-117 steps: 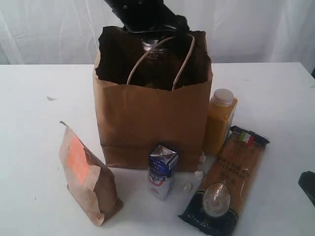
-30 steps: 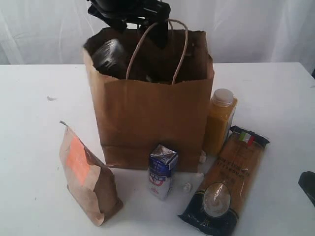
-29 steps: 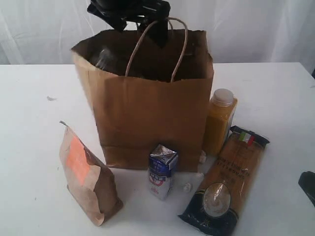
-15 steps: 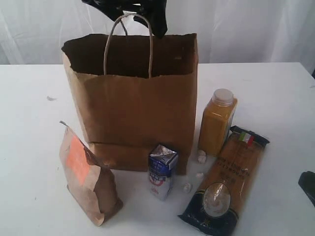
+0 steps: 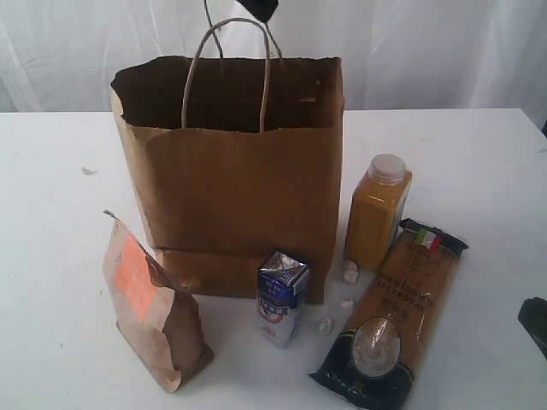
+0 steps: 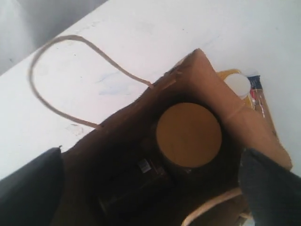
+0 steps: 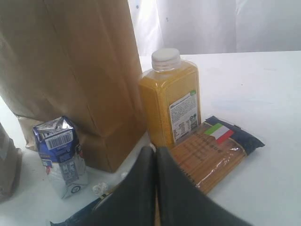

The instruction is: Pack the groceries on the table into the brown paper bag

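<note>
1. Our left hand (image 6: 150, 160) hung spread wide above the mouth of the tall brown kraft paper bag (image 5: 231, 188), gripping nothing.
2. Our right hand (image 7: 155, 157) was pinched closed and empty, near the long pasta packet (image 5: 397, 316).
3. Inside the bag sat the yellow-lidded clear jar (image 6: 188, 135).
4. On the white worktop (image 5: 479, 162) stood the orange juice bottle (image 5: 377, 213), the small blue-white carton (image 5: 282, 296) and the orange-labelled kraft pouch (image 5: 149, 303).

Matt kraft-paper bag (image 5: 239, 196), glossy carton (image 5: 282, 295)

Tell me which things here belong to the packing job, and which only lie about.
Job: brown paper bag; yellow-lidded jar inside it; orange juice bottle; pasta packet; blue-white carton; kraft pouch.
Lying about: small white scraps; grey speck.
</note>
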`<state>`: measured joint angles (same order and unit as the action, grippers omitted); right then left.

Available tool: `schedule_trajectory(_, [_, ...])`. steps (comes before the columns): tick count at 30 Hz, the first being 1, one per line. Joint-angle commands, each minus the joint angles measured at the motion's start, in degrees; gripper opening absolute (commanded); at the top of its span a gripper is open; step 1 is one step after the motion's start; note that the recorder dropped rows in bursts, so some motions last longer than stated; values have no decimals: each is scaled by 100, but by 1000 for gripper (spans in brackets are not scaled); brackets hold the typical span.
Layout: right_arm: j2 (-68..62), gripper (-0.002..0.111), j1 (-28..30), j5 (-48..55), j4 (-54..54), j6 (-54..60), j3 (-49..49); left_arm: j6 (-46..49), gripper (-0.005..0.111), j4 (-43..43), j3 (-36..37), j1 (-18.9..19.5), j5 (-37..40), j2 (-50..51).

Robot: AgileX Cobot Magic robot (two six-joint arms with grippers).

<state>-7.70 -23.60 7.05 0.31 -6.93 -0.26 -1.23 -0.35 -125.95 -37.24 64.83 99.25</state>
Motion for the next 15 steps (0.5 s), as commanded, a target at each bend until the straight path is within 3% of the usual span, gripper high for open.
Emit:
schedule_trajectory(1, [24,0,21,-27,9,67,26,-120,67,411,-3,-3,513,-408])
schedule_trajectory(3, [24,0,21,-27,9,67,26,-124,37,502,-3,-3,513,-595])
schedule_trajectory(5, [24,0,21,-27,9,67,26,-134,-1,502,-3,-3,513,-784])
schedule_trajectory(15, [24,0,21,-27,9,67,26,-50,0,883,483,-3,513,-1965])
